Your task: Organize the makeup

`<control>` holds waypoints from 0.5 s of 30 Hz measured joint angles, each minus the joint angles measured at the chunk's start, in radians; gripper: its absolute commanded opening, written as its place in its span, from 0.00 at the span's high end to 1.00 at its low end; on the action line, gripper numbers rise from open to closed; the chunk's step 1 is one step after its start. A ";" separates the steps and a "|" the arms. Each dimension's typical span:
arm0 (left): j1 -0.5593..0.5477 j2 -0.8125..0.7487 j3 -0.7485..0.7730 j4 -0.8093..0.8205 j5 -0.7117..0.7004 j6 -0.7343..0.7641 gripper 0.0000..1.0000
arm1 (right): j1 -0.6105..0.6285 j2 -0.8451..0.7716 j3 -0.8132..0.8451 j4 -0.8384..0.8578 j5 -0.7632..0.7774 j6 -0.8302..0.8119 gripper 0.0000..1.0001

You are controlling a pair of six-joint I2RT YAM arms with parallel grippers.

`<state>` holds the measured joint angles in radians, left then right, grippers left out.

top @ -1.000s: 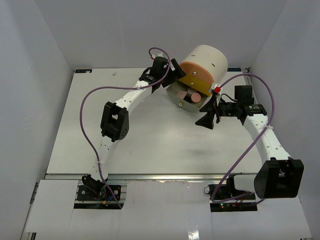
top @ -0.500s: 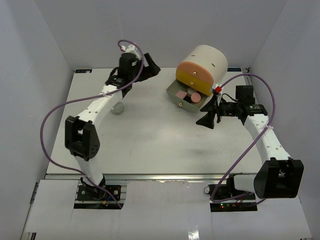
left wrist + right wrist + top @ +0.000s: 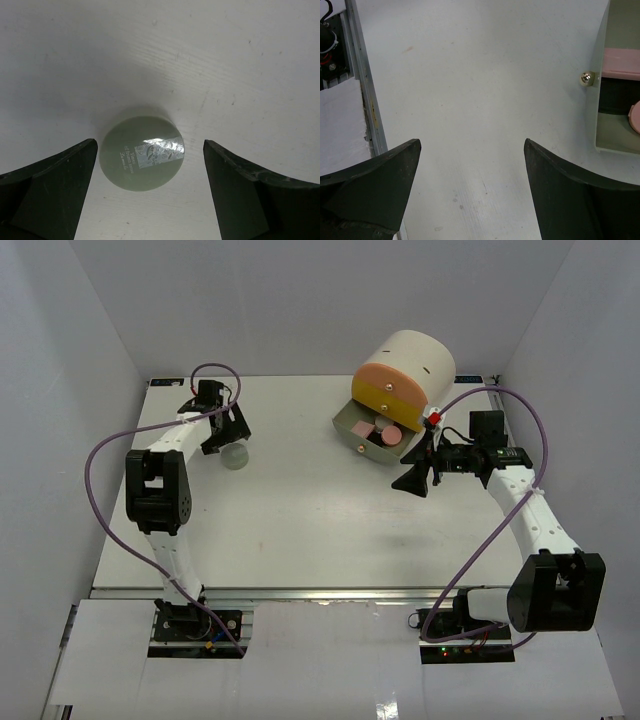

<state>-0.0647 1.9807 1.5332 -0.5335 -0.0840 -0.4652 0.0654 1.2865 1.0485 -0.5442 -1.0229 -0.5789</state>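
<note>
Left hand (image 3: 149, 146) was open, fingers spread wide either side of a pale green jar (image 3: 141, 161) standing on the counter (image 3: 225, 60). The jar sat close to the finger at the left of the wrist view, with a clear gap to the other. There was a silver foil label (image 3: 159, 151) on top, its script print too small to read. Right hand (image 3: 470, 145) was open too, over the counter. An open drawer (image 3: 598, 100) lay at the right of its wrist view, holding a pink square (image 3: 621, 63) and a pink compact (image 3: 635, 116).
</note>
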 measured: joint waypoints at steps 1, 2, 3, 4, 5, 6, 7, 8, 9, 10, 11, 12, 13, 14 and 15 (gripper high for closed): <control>-0.004 0.011 0.004 -0.014 0.000 0.012 0.02 | 0.000 0.002 0.000 0.000 0.001 0.000 0.10; -0.009 0.022 0.009 -0.028 0.000 0.022 0.02 | 0.000 0.004 0.000 0.000 0.003 0.000 0.10; -0.012 0.034 0.019 -0.039 0.002 0.032 0.02 | 0.000 0.005 0.000 0.000 0.003 0.000 0.10; -0.014 0.047 0.032 -0.047 0.001 0.041 0.02 | 0.000 0.006 0.000 0.000 0.003 0.000 0.10; -0.016 0.059 0.046 -0.055 0.000 0.050 0.02 | 0.000 0.006 0.000 0.000 0.003 0.000 0.10; -0.016 0.066 0.056 -0.060 -0.001 0.056 0.02 | 0.000 0.006 0.000 0.000 0.004 0.000 0.10; -0.016 0.073 0.066 -0.066 -0.001 0.063 0.02 | 0.000 0.007 0.000 0.000 0.004 0.000 0.10; -0.017 0.080 0.076 -0.072 -0.004 0.068 0.02 | 0.000 0.007 0.000 0.000 0.004 0.000 0.10; -0.018 0.088 0.085 -0.078 -0.008 0.073 0.02 | 0.000 0.007 0.000 0.000 0.004 0.000 0.10; -0.020 0.096 0.093 -0.082 -0.014 0.078 0.02 | 0.000 0.007 0.000 0.000 0.004 0.000 0.10; -0.023 0.106 0.100 -0.085 -0.024 0.084 0.02 | 0.000 0.007 0.000 0.000 0.004 0.000 0.10; -0.025 0.114 0.104 -0.087 -0.034 0.089 0.02 | 0.000 0.007 0.000 0.000 0.004 0.000 0.10; -0.029 0.122 0.104 -0.090 -0.044 0.094 0.02 | 0.000 0.008 0.000 0.001 0.004 0.000 0.10; -0.035 0.130 0.104 -0.099 -0.055 0.099 0.02 | 0.000 0.008 0.000 0.001 0.004 0.000 0.10; -0.041 0.137 0.104 -0.108 -0.066 0.103 0.02 | 0.000 0.008 0.000 0.001 0.005 0.000 0.10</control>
<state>-0.1055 2.1175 1.6375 -0.6414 -0.1503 -0.3627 0.0654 1.2942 1.0485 -0.5435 -1.0182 -0.5788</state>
